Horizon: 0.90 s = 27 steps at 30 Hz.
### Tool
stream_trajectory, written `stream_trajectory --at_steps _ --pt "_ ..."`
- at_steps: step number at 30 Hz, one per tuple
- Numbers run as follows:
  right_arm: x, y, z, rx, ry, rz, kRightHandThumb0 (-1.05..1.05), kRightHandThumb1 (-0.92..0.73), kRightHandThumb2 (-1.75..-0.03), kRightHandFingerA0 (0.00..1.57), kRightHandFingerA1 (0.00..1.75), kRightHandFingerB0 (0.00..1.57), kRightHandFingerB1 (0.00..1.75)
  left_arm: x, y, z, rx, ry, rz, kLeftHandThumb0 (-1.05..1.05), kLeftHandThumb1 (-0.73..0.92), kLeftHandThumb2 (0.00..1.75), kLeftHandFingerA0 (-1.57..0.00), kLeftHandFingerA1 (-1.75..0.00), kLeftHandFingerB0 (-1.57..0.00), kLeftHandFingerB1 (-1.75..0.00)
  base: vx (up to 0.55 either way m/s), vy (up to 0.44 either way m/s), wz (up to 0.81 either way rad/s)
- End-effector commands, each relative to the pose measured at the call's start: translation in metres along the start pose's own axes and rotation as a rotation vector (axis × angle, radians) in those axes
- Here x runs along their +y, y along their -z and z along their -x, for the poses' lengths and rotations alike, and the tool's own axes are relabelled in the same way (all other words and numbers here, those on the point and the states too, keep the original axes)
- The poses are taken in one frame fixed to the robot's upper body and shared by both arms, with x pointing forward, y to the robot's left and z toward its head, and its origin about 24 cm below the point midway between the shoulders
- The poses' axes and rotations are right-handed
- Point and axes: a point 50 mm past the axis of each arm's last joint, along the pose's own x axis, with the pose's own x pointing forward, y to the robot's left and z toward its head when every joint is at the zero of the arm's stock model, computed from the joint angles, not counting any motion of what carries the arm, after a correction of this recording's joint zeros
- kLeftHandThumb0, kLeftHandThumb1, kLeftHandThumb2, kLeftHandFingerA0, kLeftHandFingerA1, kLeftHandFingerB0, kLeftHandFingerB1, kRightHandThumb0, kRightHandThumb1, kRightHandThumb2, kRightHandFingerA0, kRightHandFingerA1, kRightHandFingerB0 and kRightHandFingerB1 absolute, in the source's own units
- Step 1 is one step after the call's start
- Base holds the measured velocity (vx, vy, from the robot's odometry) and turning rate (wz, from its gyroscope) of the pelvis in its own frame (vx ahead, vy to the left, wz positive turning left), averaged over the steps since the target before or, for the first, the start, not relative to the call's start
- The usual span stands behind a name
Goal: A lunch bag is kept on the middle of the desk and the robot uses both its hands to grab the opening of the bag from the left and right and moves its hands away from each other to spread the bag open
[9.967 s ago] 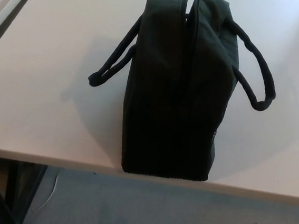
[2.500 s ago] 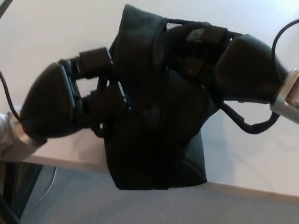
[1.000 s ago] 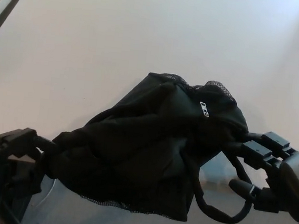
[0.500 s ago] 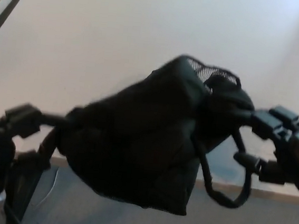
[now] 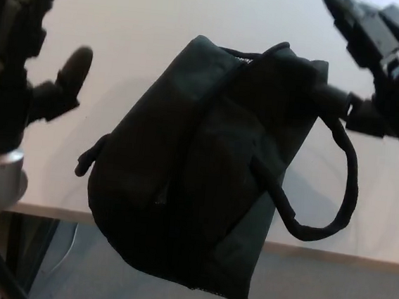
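Head view: we see the black lunch bag [image 5: 197, 170] lying tilted at the near edge of the pale desk [image 5: 162, 19], its lower end hanging past the rim. Our left robot hand [image 5: 16, 68] is raised beside it, fingers spread, holding nothing and clear of the fabric. Our right robot hand [image 5: 387, 69] is at the bag's upper right corner, fingers apart; a strap loop [image 5: 337, 191] curves below it.
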Motion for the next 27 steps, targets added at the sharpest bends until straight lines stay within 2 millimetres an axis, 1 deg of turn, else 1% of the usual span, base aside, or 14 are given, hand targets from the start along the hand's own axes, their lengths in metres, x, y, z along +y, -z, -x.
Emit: stream_trajectory --at_steps 1,5,7,8,16,18,19,21,22,23,24,25,26,27 --pt "-0.054 0.027 -0.042 0.084 0.133 0.076 -0.62 -0.56 -0.80 0.33 0.49 0.00 0.00 0.015 0.017 -0.060 -0.157 -0.067 -0.364 0.09 0.51 0.85 0.00 -0.14 0.00 -0.18 0.00 0.000 0.00" --pt "-0.065 0.034 -0.030 0.101 0.129 0.072 -0.44 -0.63 -0.59 0.40 0.37 0.00 0.18 0.022 0.018 -0.053 -0.162 -0.053 -0.363 0.08 0.59 0.73 -0.02 -0.25 -0.02 -0.25 0.00 0.000 0.00" --pt "-0.067 0.037 -0.026 0.120 0.111 0.085 -0.48 -0.49 -0.80 0.34 0.51 0.01 0.20 0.023 0.017 -0.049 -0.160 -0.046 -0.368 0.07 0.55 0.82 -0.07 -0.20 -0.05 -0.21 0.00 0.000 0.00" --pt "-0.067 0.038 -0.021 0.132 0.100 0.081 -0.42 -0.62 -0.58 0.40 0.38 0.04 0.25 0.024 0.016 -0.045 -0.166 -0.034 -0.371 0.07 0.59 0.72 -0.06 -0.26 -0.01 -0.26 0.00 0.000 0.00" --pt "-0.077 0.022 0.025 0.140 0.234 -0.002 -0.48 -0.54 -0.75 0.33 0.46 0.07 0.24 0.073 -0.001 -0.006 -0.156 0.063 -0.308 0.12 0.52 0.71 -0.16 -0.36 -0.07 -0.17 0.00 0.000 0.00" --pt "-0.079 0.014 0.038 0.146 0.264 -0.007 -0.40 -0.62 -0.62 0.35 0.38 0.09 0.21 0.086 -0.004 0.008 -0.117 0.079 -0.284 0.13 0.51 0.69 -0.39 -0.62 -0.06 -0.26 0.00 0.000 0.00" --pt "-0.079 0.007 0.059 0.150 0.302 -0.034 -0.34 -0.60 -0.58 0.36 0.38 0.11 0.26 0.099 -0.008 0.031 -0.053 0.119 -0.280 0.11 0.54 0.70 -1.04 -1.62 -0.11 -0.18 0.00 0.000 0.00" --pt "-0.081 0.000 0.081 0.182 0.326 -0.004 -0.37 -0.61 -0.59 0.38 0.39 0.12 0.26 0.109 -0.012 0.050 0.015 0.152 -0.271 0.04 0.59 0.62 -0.97 -1.60 -0.06 -0.26 0.00 0.000 0.00" --pt "-0.083 -0.006 0.102 0.215 0.324 0.017 -0.48 -0.53 -0.73 0.31 0.45 0.08 0.35 0.119 -0.017 0.066 0.056 0.186 -0.242 0.01 0.59 0.63 -0.75 -1.50 -0.08 -0.25 0.00 0.000 0.00" --pt "-0.082 -0.011 0.119 0.244 0.323 0.015 -0.51 -0.55 -0.77 0.32 0.45 0.12 0.37 0.129 -0.020 0.080 0.102 0.200 -0.249 -0.07 0.57 0.61 -0.87 -1.15 -0.10 -0.23 0.00 0.000 0.00" --pt "-0.081 -0.015 0.131 0.263 0.323 0.012 -0.51 -0.55 -0.77 0.32 0.45 0.12 0.37 0.135 -0.023 0.089 0.132 0.209 -0.258 -0.07 0.57 0.61 -0.87 -1.15 -0.10 -0.23 0.00 0.000 0.00" --pt "-0.080 -0.022 0.154 0.309 0.321 0.007 -0.50 -0.54 -0.78 0.33 0.45 0.14 0.38 0.148 -0.028 0.106 0.189 0.218 -0.277 -0.06 0.57 0.59 -0.54 -0.73 -0.10 -0.26 0.00 0.000 0.00" --pt "-0.078 -0.026 0.167 0.337 0.317 -0.009 -0.37 -0.65 -0.60 0.41 0.35 0.23 0.29 0.154 -0.033 0.115 0.240 0.224 -0.263 -0.08 0.42 0.91 -0.19 -0.53 0.00 -0.44 0.00 0.000 0.00" --pt "-0.078 -0.029 0.179 0.358 0.313 -0.028 -0.37 -0.65 -0.60 0.41 0.35 0.23 0.29 0.159 -0.037 0.123 0.287 0.230 -0.241 -0.08 0.42 0.91 -0.19 -0.53 0.00 -0.44 0.00 0.000 0.00"
